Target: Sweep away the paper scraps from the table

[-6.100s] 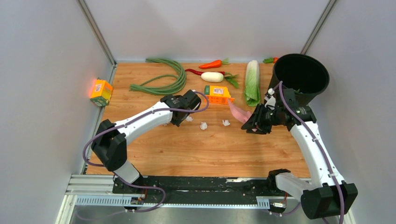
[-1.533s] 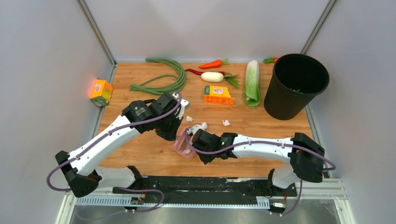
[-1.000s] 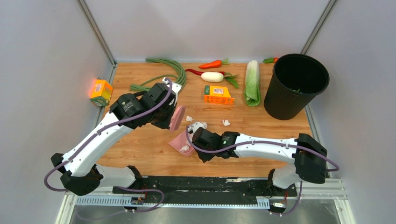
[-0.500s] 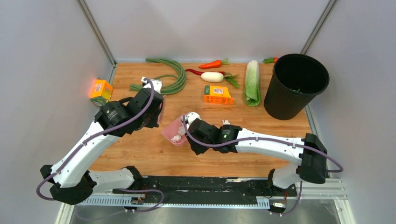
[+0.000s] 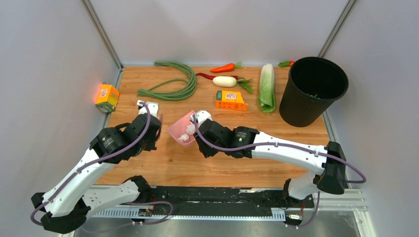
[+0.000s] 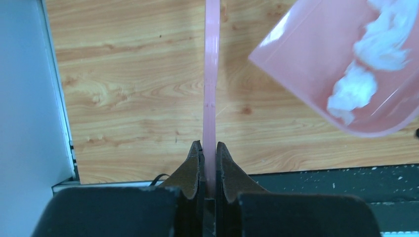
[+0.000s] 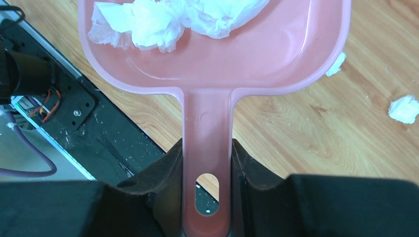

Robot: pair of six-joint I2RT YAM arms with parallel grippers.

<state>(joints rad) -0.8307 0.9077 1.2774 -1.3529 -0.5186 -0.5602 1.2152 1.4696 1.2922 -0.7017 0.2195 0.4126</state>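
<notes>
My right gripper [image 5: 197, 136] is shut on the handle of the pink dustpan [image 5: 181, 132] and holds it tilted above the table [image 5: 276, 158], left of centre. Several white paper scraps [image 7: 173, 19] lie in the pan [image 7: 217, 59]. Two more scraps [image 7: 402, 108] lie on the wood beyond it, one close to the pan's rim [image 7: 336, 64]. My left gripper [image 5: 150, 127] is shut on a thin pink sweeper blade [image 6: 211, 74], seen edge-on, just left of the dustpan [image 6: 316, 64] and its scraps [image 6: 365, 79].
A black bin [image 5: 314, 89] stands at the back right. A cabbage [image 5: 267, 86], an orange box [image 5: 230, 100], a white radish [image 5: 225, 81], a carrot [image 5: 225, 67] and green beans [image 5: 173, 84] lie along the back. An orange carton [image 5: 106, 97] sits at the left edge.
The right gripper has lifted the dustpan with its scraps and carried it left and further back. The left arm has drawn back toward the near left with the blade.
</notes>
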